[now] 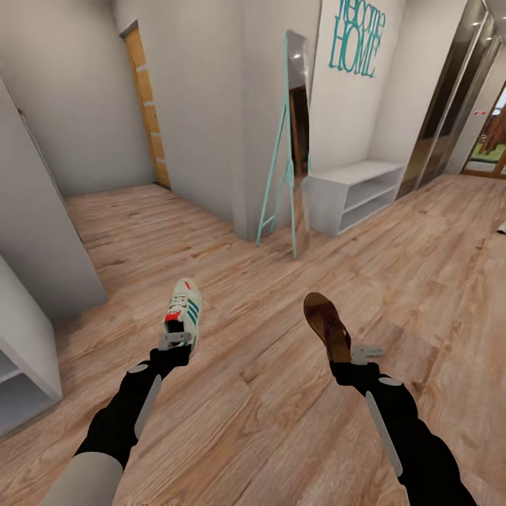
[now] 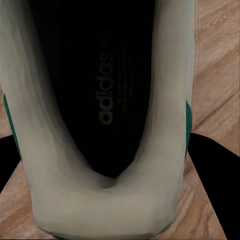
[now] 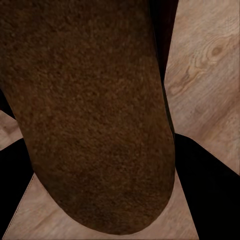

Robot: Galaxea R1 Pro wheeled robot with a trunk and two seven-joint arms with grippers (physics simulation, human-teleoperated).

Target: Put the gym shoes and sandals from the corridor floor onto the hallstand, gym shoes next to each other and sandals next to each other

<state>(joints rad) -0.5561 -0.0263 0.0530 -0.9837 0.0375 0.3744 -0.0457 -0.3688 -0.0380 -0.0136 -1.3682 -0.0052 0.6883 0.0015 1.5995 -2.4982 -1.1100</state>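
Note:
My left gripper (image 1: 176,343) is shut on the heel of a cream-white gym shoe (image 1: 184,310) with green stripes, toe pointing away from me, held over the corridor floor (image 1: 232,295). In the left wrist view the gym shoe's cream-white heel (image 2: 102,95) fills the space between my dark fingers (image 2: 215,192). At the right, my right gripper (image 1: 351,353) is shut on the heel end of a dark brown sandal (image 1: 327,325). The right wrist view has the sandal's brown footbed (image 3: 90,110) close up. The pale hallstand (image 1: 358,193) stands far ahead at the right wall.
A teal-framed floor mirror (image 1: 292,147) leans on the wall corner beside the hallstand. A white shelf unit (image 1: 24,351) and a grey wall stand close on my left. Mirrored wardrobe doors (image 1: 450,105) line the far right. Open wooden floor lies ahead.

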